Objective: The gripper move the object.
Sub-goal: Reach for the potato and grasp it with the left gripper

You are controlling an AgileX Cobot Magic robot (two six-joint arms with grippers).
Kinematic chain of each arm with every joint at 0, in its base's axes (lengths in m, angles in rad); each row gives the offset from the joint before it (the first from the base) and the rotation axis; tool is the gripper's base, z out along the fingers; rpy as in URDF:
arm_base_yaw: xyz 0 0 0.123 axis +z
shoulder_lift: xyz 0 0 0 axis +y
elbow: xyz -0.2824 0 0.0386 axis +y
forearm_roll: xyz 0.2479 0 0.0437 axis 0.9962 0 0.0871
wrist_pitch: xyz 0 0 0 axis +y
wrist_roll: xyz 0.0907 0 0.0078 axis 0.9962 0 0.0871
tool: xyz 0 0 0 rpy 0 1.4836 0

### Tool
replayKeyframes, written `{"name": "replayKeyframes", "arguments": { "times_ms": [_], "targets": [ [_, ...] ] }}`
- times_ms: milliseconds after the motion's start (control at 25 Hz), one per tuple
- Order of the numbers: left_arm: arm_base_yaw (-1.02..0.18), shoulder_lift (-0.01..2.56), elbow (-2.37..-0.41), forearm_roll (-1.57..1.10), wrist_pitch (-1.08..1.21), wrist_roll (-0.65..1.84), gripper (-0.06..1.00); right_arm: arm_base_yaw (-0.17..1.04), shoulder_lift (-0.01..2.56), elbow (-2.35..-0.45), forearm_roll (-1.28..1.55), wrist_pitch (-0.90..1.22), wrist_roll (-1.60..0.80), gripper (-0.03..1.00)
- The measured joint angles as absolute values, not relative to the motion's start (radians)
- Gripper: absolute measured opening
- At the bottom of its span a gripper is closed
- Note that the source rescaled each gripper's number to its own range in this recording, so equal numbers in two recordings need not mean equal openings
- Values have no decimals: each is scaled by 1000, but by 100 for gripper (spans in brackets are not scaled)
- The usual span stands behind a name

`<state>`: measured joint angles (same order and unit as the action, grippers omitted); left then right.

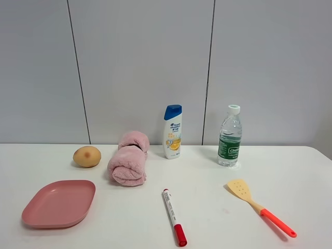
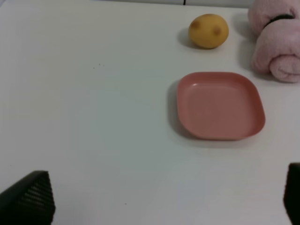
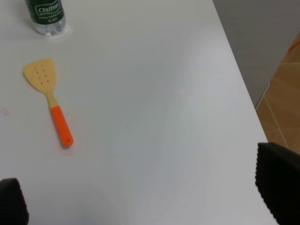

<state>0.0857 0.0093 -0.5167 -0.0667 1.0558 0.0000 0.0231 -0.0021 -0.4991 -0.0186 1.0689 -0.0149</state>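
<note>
Both grippers we see only in wrist views: left gripper (image 2: 159, 200) and right gripper (image 3: 145, 194), jaws spread; the object (image 2: 208, 30) lies well apart from the left gripper.

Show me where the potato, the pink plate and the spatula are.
potato (image 1: 86, 156), exterior high view, middle of its body.
pink plate (image 1: 59, 203), exterior high view, its bare middle.
spatula (image 1: 239, 188), exterior high view, its yellow blade.

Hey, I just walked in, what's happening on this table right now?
Nothing is being handled yet. The potato sits untouched on the table beside the rolled pink towel, behind the pink plate. The left gripper hangs over bare table short of the plate, jaws apart and holding nothing. The right gripper is likewise open, off near the spatula.
</note>
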Motion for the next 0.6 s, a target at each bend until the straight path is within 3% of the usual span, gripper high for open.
{"name": "replayKeyframes", "arguments": {
  "times_ms": [600],
  "targets": [
    [86,705,-783,-138,741,122,100,23,-2,-499,-19,1069,-15,100]
  ]
}}
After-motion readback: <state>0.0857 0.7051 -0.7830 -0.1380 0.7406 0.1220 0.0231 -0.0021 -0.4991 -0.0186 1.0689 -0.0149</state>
